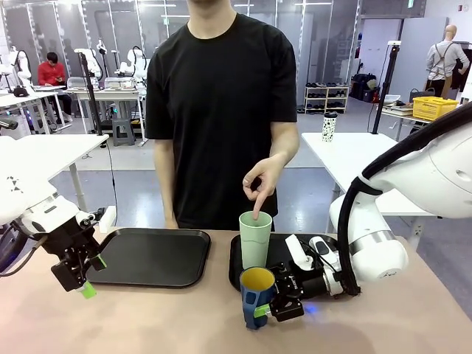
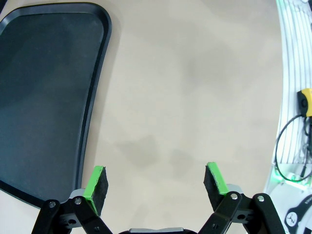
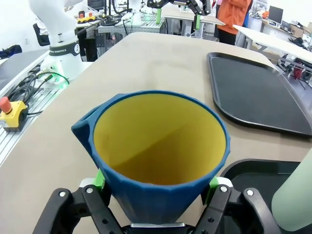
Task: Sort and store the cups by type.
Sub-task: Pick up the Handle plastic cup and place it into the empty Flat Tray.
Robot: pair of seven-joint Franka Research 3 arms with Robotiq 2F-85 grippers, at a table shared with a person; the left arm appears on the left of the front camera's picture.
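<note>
Two black trays lie on the tan table [image 1: 147, 324], and the scene reads from the left one across. Over the table's near left, the left arm angles down and inward, its left gripper [image 1: 78, 284] hanging just off the near left corner of the left tray [image 1: 151, 257]; in the left wrist view its green-padded fingers [image 2: 96, 184] stand wide apart over bare tabletop with nothing between them, the tray's rim beside one pad. Near the middle, the person behind the table reaches down with one hand [image 1: 262, 181], thumb and forefinger curled, the forefinger tip dipping at the rim of the pale-green tumbler [image 1: 255, 240], which stands upright on the right tray [image 1: 236, 265] at its left end. Just in front of the tumbler, on the near side, the dark-blue mug [image 1: 256, 295] with its yellow inside stands upright at the tray's near left corner. The right arm sweeps in low from the right, wrist laid nearly level, and the right gripper [image 1: 267, 301] is clamped on the mug's lower body, a pad on each side. Farther off in the right wrist view, the left arm's white base [image 3: 61, 39] carries a dark band of small print, too small to read.
</note>
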